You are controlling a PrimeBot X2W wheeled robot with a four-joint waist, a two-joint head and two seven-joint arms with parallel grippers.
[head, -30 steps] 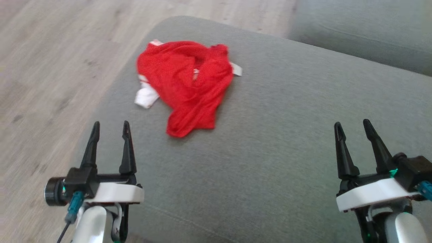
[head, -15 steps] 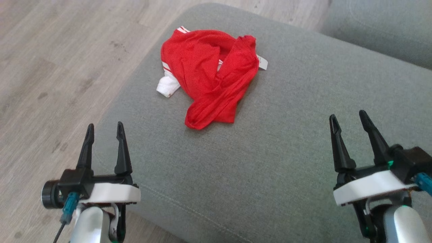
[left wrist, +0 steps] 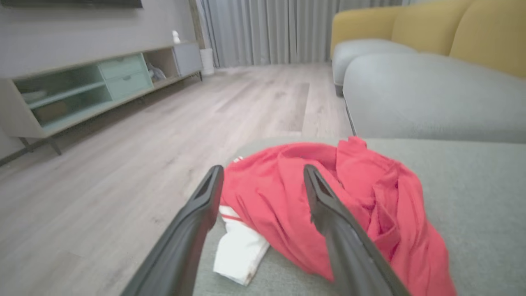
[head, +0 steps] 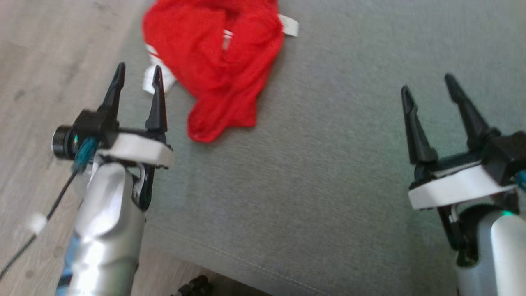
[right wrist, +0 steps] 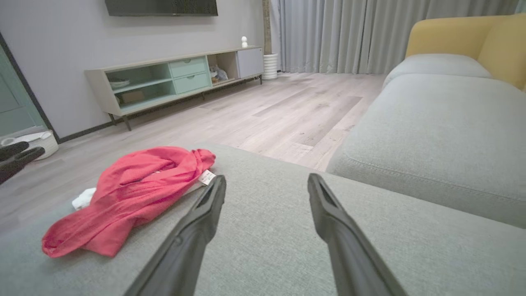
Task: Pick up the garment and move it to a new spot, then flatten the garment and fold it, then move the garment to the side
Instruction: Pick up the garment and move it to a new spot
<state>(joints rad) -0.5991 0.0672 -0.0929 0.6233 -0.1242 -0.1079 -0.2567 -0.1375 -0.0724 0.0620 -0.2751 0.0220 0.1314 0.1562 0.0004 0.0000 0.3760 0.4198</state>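
— While the garment (head: 213, 53) lies crumpled at the left edge of the cushion (head: 328, 164), how should the pick go?

— The left gripper (head: 138, 66), jaws spread and empty, is just short of it; best to pinch a thick fold low down. The right gripper (head: 427, 82), likewise spread and empty, hangs well apart.

— And the surroundings?

— Grey woven cushion, mostly bare; pale wood floor (head: 37, 61), low cabinet (right wrist: 172, 78), grey curtains (right wrist: 328, 33).

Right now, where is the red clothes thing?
The crumpled red garment lies on the grey sofa cushion, upper left in the head view, near the cushion's edge by the wooden floor and just ahead of the open left gripper.
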